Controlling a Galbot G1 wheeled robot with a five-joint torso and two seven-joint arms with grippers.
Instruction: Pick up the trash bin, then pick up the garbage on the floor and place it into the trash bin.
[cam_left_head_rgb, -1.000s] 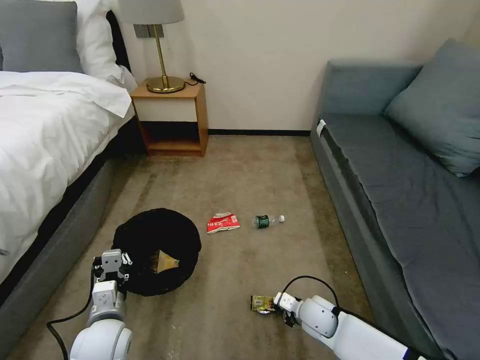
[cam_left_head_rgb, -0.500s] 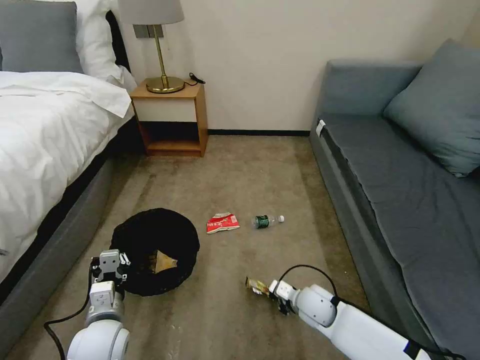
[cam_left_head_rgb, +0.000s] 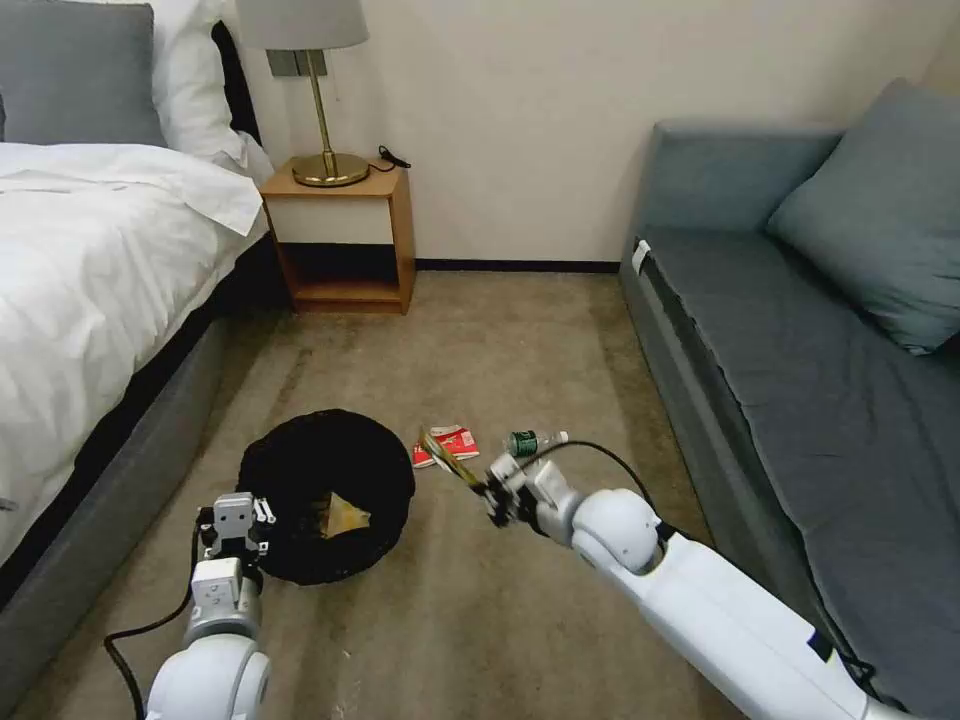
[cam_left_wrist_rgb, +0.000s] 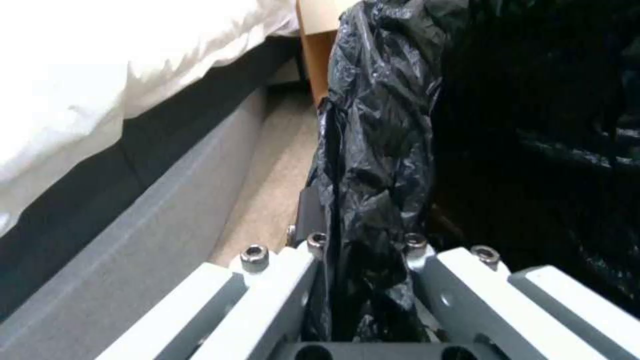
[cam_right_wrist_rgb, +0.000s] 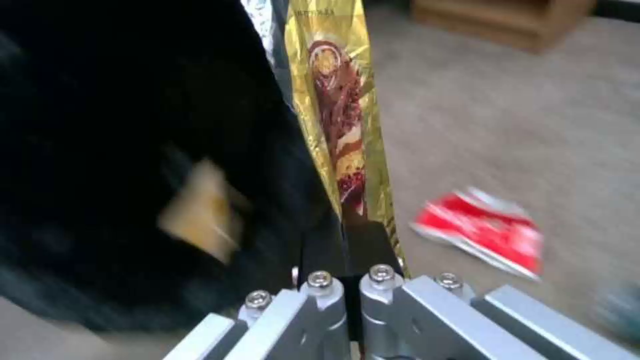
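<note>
Left gripper, lower left of the head view: jaws pinched onto the near rim of the trash bin, black liner bunched between them. The left wrist view shows the same: liner film squeezed flat between the closed fingers. The bin looks light; the liner is thin, wrinkly and slick, so a hold on film alone could slip. Better to catch the rigid rim under it. Whether the rim is caught I cannot tell.

Inside the bin, near its centre: brown paper bag, already dropped in.

Centre of the head view: right gripper, closed on the tail end of the gold-brown snack wrapper, which sticks up and left toward the bin's right edge. In the right wrist view the wrapper stands edge-on from the shut fingers, beside the dark bin mouth. Foil-type film: near weightless, floppy, slippery. An end pinch holds it, but it may cling on release.

Just behind the wrapper on the carpet: red-and-white wrapper, flat, crumpled, best taken at a raised edge.

Right of it: clear bottle lying on its side. Round and likely to roll; grip across the body, not the cap.
</note>
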